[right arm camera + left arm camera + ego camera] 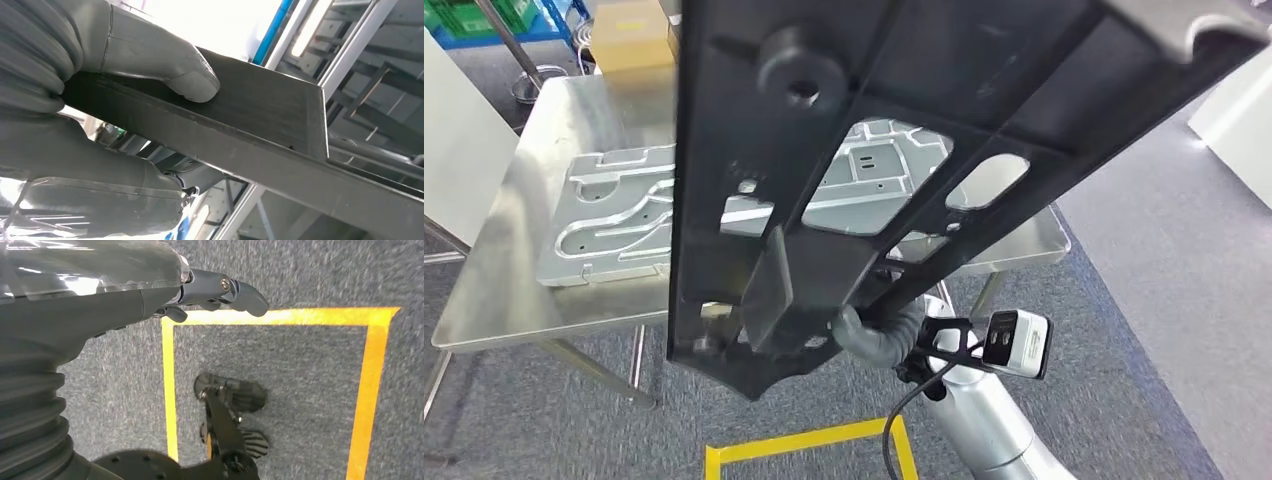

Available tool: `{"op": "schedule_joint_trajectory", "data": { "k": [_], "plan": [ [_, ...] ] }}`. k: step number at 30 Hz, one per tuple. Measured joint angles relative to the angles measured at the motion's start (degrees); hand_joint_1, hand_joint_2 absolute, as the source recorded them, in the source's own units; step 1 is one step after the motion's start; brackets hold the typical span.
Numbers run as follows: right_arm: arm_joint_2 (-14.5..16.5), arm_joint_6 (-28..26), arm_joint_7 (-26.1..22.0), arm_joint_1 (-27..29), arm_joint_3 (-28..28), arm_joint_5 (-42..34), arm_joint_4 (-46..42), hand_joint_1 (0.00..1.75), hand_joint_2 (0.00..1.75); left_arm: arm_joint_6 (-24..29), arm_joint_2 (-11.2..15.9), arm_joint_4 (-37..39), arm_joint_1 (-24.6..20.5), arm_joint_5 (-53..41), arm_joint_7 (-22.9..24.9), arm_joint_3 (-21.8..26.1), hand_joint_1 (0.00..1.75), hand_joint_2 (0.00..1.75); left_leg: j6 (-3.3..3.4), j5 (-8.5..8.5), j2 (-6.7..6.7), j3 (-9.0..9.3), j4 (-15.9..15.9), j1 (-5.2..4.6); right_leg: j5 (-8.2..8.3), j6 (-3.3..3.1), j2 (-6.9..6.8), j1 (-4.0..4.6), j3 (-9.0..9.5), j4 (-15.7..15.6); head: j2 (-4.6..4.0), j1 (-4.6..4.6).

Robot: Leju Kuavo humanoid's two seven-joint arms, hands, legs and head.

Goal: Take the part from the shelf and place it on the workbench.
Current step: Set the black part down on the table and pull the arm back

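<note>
A long black flat part [824, 170] with holes and a round boss hangs tilted close in front of me, above the metal workbench [494, 290]. My right hand [869, 328] grips its lower end from the right side. In the right wrist view the thumb [185, 75] presses on the part's flat black face [265, 115], with the other fingers wrapped under its edge. My left hand [220, 292] hangs over the grey carpet with its fingers apart, holding nothing.
Silver stamped plates [614, 215] lie on the workbench, partly behind the black part. A cardboard box [629, 40] sits at its far edge. Yellow tape [804, 440] marks a square on the carpet near my feet. Ceiling beams [350, 55] show behind the part.
</note>
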Motion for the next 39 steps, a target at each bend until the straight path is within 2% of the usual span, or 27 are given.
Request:
{"op": "schedule_joint_trajectory", "data": {
  "k": [3,4,5,6,7,8,9,10,13,15,16,18,19,20,21,23,24,25,28,30,31,33,34,35,36,38,39],
  "plan": [
    [0.0,-1.2,0.5,0.2,1.9,0.6,-0.5,1.75,1.75,-0.2,0.5,0.0,0.2,0.0,0.4,0.0,0.0,1.75,-0.59,-4.15,0.04,-6.18,11.2,0.16,-0.67,-0.51,-0.07,0.11,0.76,-0.1,0.0,0.0],
    [0.0,-1.5,0.8,0.3,2.6,0.6,-0.6,1.75,1.75,-0.2,0.5,0.0,0.3,0.0,0.7,0.0,0.0,1.75,-0.67,-4.23,0.04,-7.76,13.4,0.17,-0.94,-0.55,-0.04,0.15,1.07,-0.1,0.0,0.0],
    [0.0,-1.7,1.1,0.4,3.3,0.5,-0.7,1.75,1.75,-0.2,0.6,0.0,0.4,0.0,0.8,0.1,0.0,1.75,-0.64,-3.01,0.04,-8.15,13.0,0.17,-1.24,-0.52,0.01,0.17,1.47,-0.1,0.0,0.0],
    [0.0,-1.8,1.3,0.4,3.9,0.3,-0.9,1.75,1.75,-0.1,0.6,0.0,0.4,0.0,1.0,0.2,0.0,1.75,-0.52,-0.76,0.04,-7.4,10.5,0.16,-1.58,-0.46,0.05,0.18,1.97,0.0,0.0,0.0],
    [0.1,-1.8,1.7,0.4,4.4,0.0,-1.0,1.75,1.75,0.0,0.7,0.0,0.5,0.0,1.2,0.5,0.0,1.75,-0.29,1.99,0.04,-5.83,6.3,0.15,-1.97,-0.35,0.07,0.19,2.52,0.0,0.0,0.0],
    [0.2,-1.8,2.0,0.3,4.9,-0.4,-1.0,1.75,1.75,0.2,0.7,0.0,0.5,0.0,1.3,0.8,0.0,1.75,0.04,3.95,0.03,-4.17,2.4,0.03,-2.34,-0.17,0.08,0.29,2.94,0.0,0.0,0.01],
    [0.3,-1.7,2.3,0.2,5.4,-0.8,-1.1,1.75,1.75,0.4,0.7,0.0,0.4,0.0,1.3,1.3,0.0,1.75,0.44,5.07,0.01,-2.87,-0.7,-0.13,-2.61,0.05,0.12,0.34,3.13,0.0,0.0,0.01],
    [0.4,-1.6,2.6,0.0,5.8,-1.3,-1.1,1.75,1.75,0.6,0.8,0.0,0.5,0.0,1.3,1.8,0.0,1.75,0.81,5.36,0.0,-2.2,-2.3,-0.31,-2.81,0.32,0.15,0.39,3.14,0.1,0.0,0.01],
    [1.0,-1.4,3.6,-0.8,6.9,-2.4,-0.9,1.75,1.75,1.3,0.6,0.0,0.7,0.0,1.1,3.3,0.0,1.75,1.71,4.83,-0.02,-1.86,-3.1,-0.33,-3.24,1.23,0.2,0.43,3.13,0.1,0.0,0.02],
    [1.4,-1.3,4.2,-2.0,7.3,-2.9,-0.6,1.75,1.75,1.6,0.4,0.0,0.7,0.0,0.7,4.4,0.0,1.75,2.32,4.74,0.03,-1.24,-3.6,0.05,-4.86,1.81,0.1,0.47,2.02,2.9,0.0,0.02],
    [1.5,-1.2,4.5,-2.6,7.4,-3.1,-0.4,1.75,1.75,1.7,0.3,0.0,0.7,0.0,0.5,4.8,0.0,1.75,2.58,4.64,0.05,-0.93,-3.7,0.13,-6.32,2.03,0.04,0.38,0.39,6.1,0.0,0.02],
    [1.6,-1.1,4.8,-3.2,7.5,-3.3,0.1,1.75,1.75,1.7,0.1,0.0,0.7,0.0,0.3,5.6,0.0,1.75,2.88,4.26,-0.06,-0.58,-3.7,0.11,-9.15,2.34,-0.01,0.17,-4.4,14.2,0.0,0.02],
    [1.6,-1.1,5.0,-3.4,7.5,-3.3,0.4,1.75,1.75,1.7,0.0,0.0,0.8,0.0,0.2,5.8,0.0,1.75,2.88,4.03,-0.27,-0.38,-3.7,0.1,-9.36,2.46,-0.02,0.06,-6.23,16.7,0.0,0.02],
    [1.6,-1.2,5.3,-3.5,7.6,-3.3,0.8,1.75,1.75,1.7,-0.1,0.0,0.9,0.0,0.1,6.0,0.0,1.75,2.81,3.77,-0.57,-0.12,-3.6,0.1,-8.38,2.52,-0.02,-0.03,-7.04,17.0,0.0,0.02],
    [1.6,-1.3,5.6,-3.8,7.6,-3.3,1.1,1.75,1.75,1.6,-0.2,0.0,0.9,0.0,-0.1,6.1,0.0,1.75,2.7,3.51,-0.95,0.22,-3.6,0.1,-6.29,2.49,0.02,-0.11,-6.6,15.0,0.0,0.02],
    [1.6,-1.7,6.0,-4.5,7.7,-3.4,1.7,1.75,1.75,1.3,-0.4,0.0,0.8,0.0,-0.5,6.3,0.0,1.75,2.42,2.91,-1.66,0.95,-3.4,0.05,-1.28,2.14,0.83,-0.13,-3.39,6.9,0.0,0.02],
    [1.5,-1.9,6.1,-4.7,7.7,-3.4,1.9,1.75,1.75,1.1,-0.5,0.0,0.8,0.0,-0.6,6.3,0.0,1.75,2.22,2.66,-2.01,1.11,-3.3,-0.03,0.13,1.9,1.26,-0.09,-1.96,3.5,0.0,0.03],
    [1.5,-2.0,6.0,-4.9,7.7,-3.4,2.2,1.75,1.75,1.0,-0.5,0.0,0.7,0.0,-0.6,6.3,0.0,1.75,1.96,2.47,-2.28,1.13,-3.3,-0.06,0.71,1.66,1.61,0.02,-1.11,1.4,0.0,0.03],
    [1.4,-2.2,4.8,-5.1,7.4,-3.3,2.8,1.75,1.75,0.5,-0.6,0.0,0.9,0.0,-0.6,6.3,0.0,1.75,0.97,2.09,-2.52,1.05,-3.4,0.17,0.34,0.86,1.5,0.14,-0.64,0.2,0.0,0.02],
    [1.3,-2.1,3.7,-5.1,7.1,-3.0,2.9,1.75,1.75,0.4,-0.6,0.0,0.8,0.0,-0.5,6.3,0.0,1.75,0.4,0.91,-1.6,0.46,-1.5,0.23,0.25,0.18,1.27,-0.2,0.16,-0.4,0.0,0.02],
    [1.3,-2.1,3.3,-5.1,6.9,-2.9,2.9,1.75,1.75,0.3,-0.6,0.0,0.7,0.0,-0.4,6.3,0.0,1.75,0.14,-0.38,-1.04,-0.77,1.2,0.27,0.12,-0.08,1.12,-0.33,0.62,-0.7,0.0,0.02],
    [1.1,-2.3,2.8,-5.0,6.4,-2.5,3.0,1.75,1.75,0.3,-0.5,0.0,0.5,0.0,-0.2,6.3,0.0,1.75,-0.35,-3.44,-0.43,-5.08,9.2,0.36,-0.33,-0.34,0.95,-0.33,1.22,-0.8,0.0,0.02],
    [1.0,-2.6,2.6,-5.0,6.0,-2.3,3.1,1.75,1.75,0.2,-0.5,0.0,0.6,0.0,-0.1,6.3,0.0,1.75,-0.53,-4.19,-0.34,-7.18,12.5,0.45,-0.58,-0.34,0.92,-0.32,1.48,-0.7,0.0,0.02],
    [0.9,-3.0,2.3,-5.0,5.6,-2.1,3.3,1.75,1.75,0.2,-0.5,0.0,0.7,0.0,0.0,6.3,0.0,1.75,-0.64,-3.78,-0.28,-8.43,13.9,0.52,-0.84,-0.29,0.91,-0.32,1.76,-0.7,0.0,0.02],
    [0.7,-3.4,2.0,-4.9,5.1,-1.8,3.5,1.75,1.75,0.1,-0.5,0.0,0.7,0.0,0.0,6.3,0.0,1.75,-0.68,-2.14,-0.21,-8.46,12.8,0.59,-1.14,-0.19,0.91,-0.33,2.11,-0.7,0.0,0.02],
    [0.3,-4.6,1.3,-4.9,3.7,-1.0,3.7,1.75,1.75,0.1,-0.5,0.0,0.8,0.0,0.0,6.3,0.0,1.75,-0.51,2.85,-0.06,-5.75,5.2,0.66,-1.87,0.18,0.91,-0.33,2.92,-0.5,0.0,0.02],
    [0.2,-5.3,1.1,-4.9,2.8,-0.5,3.7,1.75,1.75,0.1,-0.5,0.0,0.7,0.0,-0.1,6.3,0.0,1.75,-0.27,4.55,-0.03,-4.08,1.3,0.57,-2.25,0.47,0.91,-0.22,3.19,-0.4,0.0,0.02]
  ]
}}
